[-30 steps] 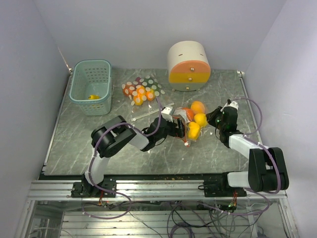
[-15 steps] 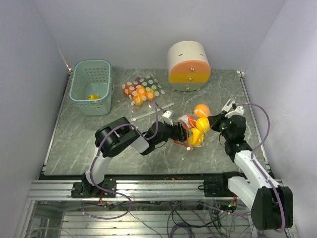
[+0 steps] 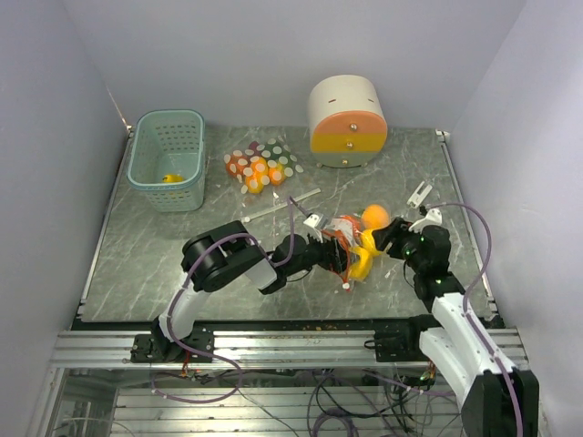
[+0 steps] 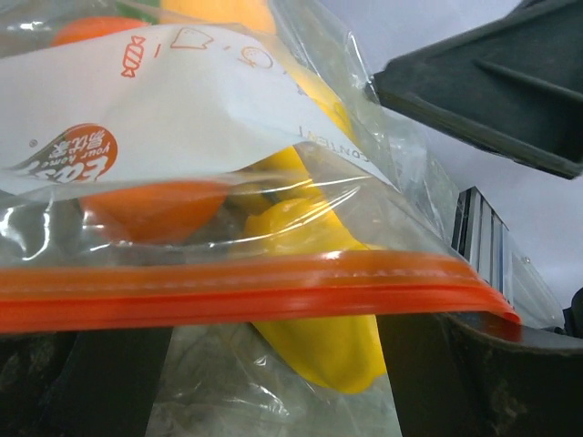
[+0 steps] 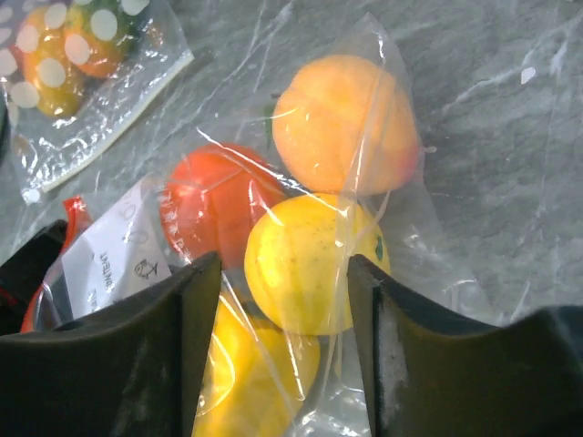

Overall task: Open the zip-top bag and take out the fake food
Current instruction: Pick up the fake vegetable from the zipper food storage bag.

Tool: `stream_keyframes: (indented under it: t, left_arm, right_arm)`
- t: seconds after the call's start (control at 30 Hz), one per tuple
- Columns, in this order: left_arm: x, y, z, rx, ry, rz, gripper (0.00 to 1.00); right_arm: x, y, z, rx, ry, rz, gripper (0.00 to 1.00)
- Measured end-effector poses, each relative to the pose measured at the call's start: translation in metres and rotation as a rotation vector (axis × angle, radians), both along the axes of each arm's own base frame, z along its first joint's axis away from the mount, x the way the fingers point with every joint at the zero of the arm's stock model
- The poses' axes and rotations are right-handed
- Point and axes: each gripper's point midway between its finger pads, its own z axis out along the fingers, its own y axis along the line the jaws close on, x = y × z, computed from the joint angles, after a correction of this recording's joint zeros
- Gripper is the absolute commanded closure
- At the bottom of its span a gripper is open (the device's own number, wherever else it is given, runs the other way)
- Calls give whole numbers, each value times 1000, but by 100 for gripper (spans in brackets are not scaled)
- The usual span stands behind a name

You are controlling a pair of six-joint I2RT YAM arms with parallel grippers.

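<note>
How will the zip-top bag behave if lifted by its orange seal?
Likely floppy: the zip-top bag creases and drapes around the fake food. The round pieces would probably slump away from the orange seal. The glossy film may slip in a light pinch.

Open lane for me: bare table (image 3: 137, 264) at near left. Centre is tight; the zip-top bag (image 3: 351, 238) fills the gap between left gripper (image 3: 335, 250) and right gripper (image 3: 381, 238). The far side is blocked by the basket (image 3: 178, 196), spotted bag (image 3: 261, 165) and round container (image 3: 346, 114). A white strip (image 3: 278, 206) lies just beyond the left arm.
</note>
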Motion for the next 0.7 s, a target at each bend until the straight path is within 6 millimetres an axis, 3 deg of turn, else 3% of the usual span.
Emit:
stream_keyframes:
  t: [0.1,0.2,0.33,0.53,0.7]
  left_arm:
    - [1,0,0,-1,3,4,3]
    - [1,1,0,-5,7,6,3]
    - [-1,2,-1,-7,13,6,3]
    - [-11,-2,-1,-11,13,-15,7]
    - [-23,-7,-5,-17,14,-39,9]
  right_arm:
    - [-7,2,8,13,-19,8,82]
    - [-17,8,-5,57,7,22,97]
    - [-29,19,-25,132,49,48,100]
    - [-56,30,-71,215,201,68,100]
    - [-59,34,-79,242,242,71,100]
